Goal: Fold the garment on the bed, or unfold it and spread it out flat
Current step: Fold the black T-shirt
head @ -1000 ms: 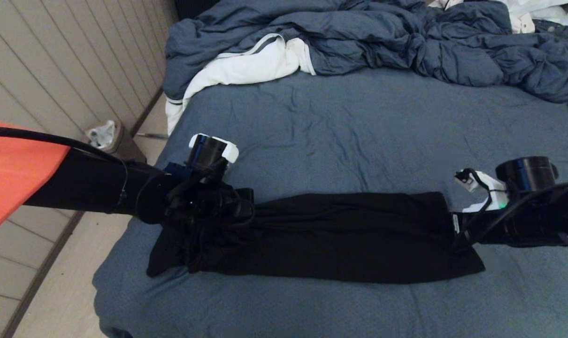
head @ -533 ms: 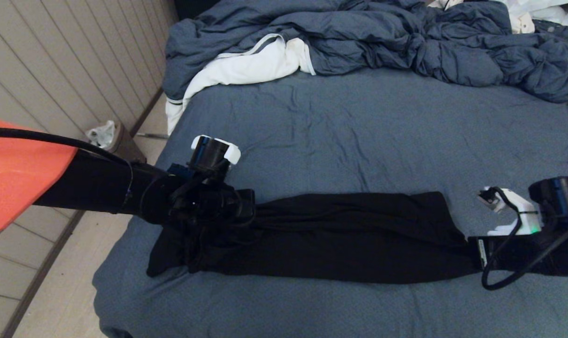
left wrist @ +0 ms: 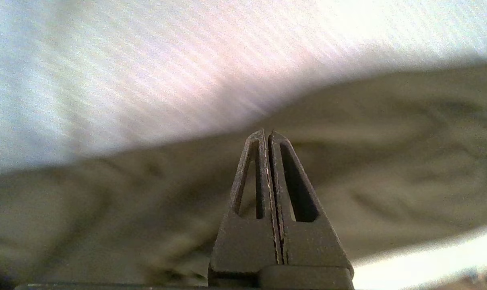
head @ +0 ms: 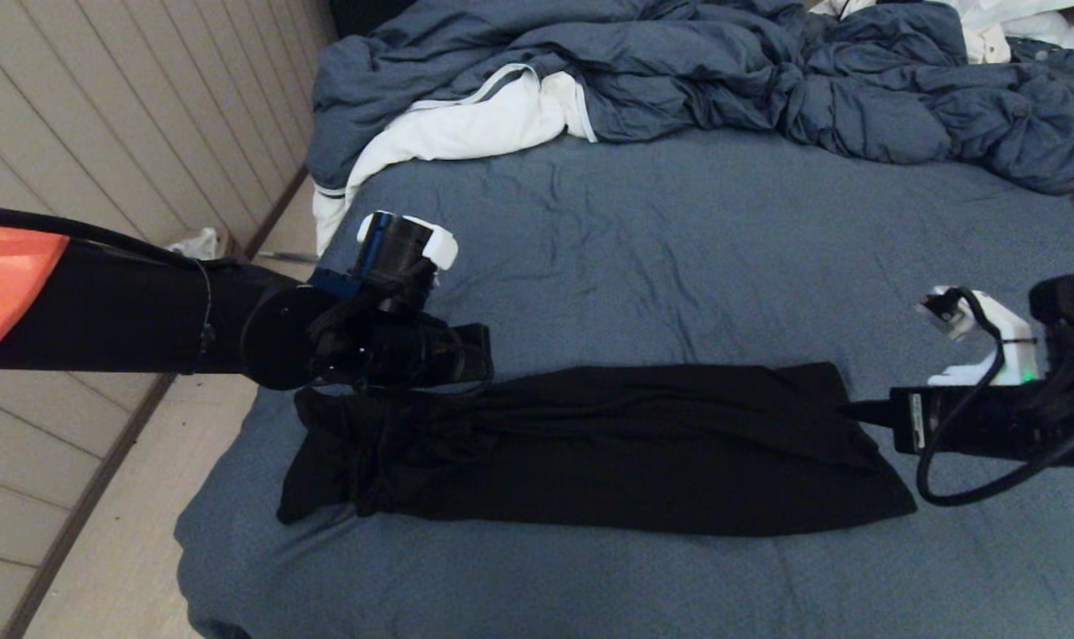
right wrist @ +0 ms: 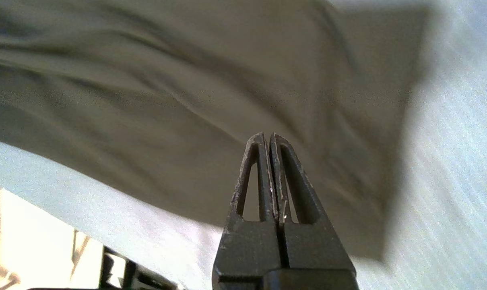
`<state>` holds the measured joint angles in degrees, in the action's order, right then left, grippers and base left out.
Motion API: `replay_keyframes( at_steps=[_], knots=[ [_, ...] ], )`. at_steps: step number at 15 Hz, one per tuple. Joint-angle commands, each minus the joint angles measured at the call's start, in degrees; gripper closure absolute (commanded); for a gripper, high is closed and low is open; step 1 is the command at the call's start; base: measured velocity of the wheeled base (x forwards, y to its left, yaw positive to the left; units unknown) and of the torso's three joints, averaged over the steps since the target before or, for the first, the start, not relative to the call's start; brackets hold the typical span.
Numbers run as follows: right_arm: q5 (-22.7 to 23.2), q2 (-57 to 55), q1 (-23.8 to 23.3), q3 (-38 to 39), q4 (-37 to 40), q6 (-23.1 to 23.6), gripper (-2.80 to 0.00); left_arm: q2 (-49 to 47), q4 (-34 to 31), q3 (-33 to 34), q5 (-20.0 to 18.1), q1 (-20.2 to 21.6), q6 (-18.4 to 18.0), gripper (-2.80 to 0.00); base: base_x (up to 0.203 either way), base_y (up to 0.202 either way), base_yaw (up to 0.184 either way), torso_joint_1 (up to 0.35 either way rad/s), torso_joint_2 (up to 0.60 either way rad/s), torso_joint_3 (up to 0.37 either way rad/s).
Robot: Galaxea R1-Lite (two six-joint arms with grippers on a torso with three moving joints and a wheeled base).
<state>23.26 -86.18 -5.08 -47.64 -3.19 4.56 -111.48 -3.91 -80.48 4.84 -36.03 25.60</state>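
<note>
- The black shirt (head: 608, 448) lies as a long folded band across the near part of the bed (head: 679, 248), running side to side, plain black with no print showing.
- The shirt's left end is bunched and rumpled; its right end lies flatter and comes to a squared corner.
- The left gripper (left wrist: 267, 135) hangs just above the shirt's far edge at the bunched end, its two fingers pressed together with nothing between them.
- The right gripper (right wrist: 267, 137) sits just off the shirt's right end, over its far corner, fingers likewise pinched together and holding nothing.
- Beyond the shirt a stretch of blue-grey sheet lies bare and lightly creased.
- Farther back from the shirt, a crumpled blue-grey duvet (head: 723, 71) is heaped across the head of the bed.
- A white cloth (head: 466, 129) with a striped edge spills from under the duvet toward the bed's left side.
</note>
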Motion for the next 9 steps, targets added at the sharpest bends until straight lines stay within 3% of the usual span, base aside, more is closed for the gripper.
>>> replay_keyframes(
  at_steps=[1, 3, 9],
  knots=[
    [0.07, -4.27, 5.47, -4.59, 0.03, -2.1, 0.0, -0.12, -0.86, 0.37, -0.27, -2.81, 1.21, 0.0, 0.0, 0.0, 0.0, 0.0, 0.0, 0.0],
    [-0.11, -9.08, 10.15, -9.52, 0.12, -4.84, 0.0, -1.37, -1.43, 0.94, -0.29, -4.04, 3.38, 0.0, 0.0, 0.0, 0.0, 0.0, 0.0, 0.0],
    [-0.08, -19.89, 23.48, -17.77, -0.18, -8.8, 0.0, -2.98, 1.19, 2.46, -1.38, -3.66, 3.66, 0.0, 0.0, 0.0, 0.0, 0.0, 0.0, 0.0]
  ],
)
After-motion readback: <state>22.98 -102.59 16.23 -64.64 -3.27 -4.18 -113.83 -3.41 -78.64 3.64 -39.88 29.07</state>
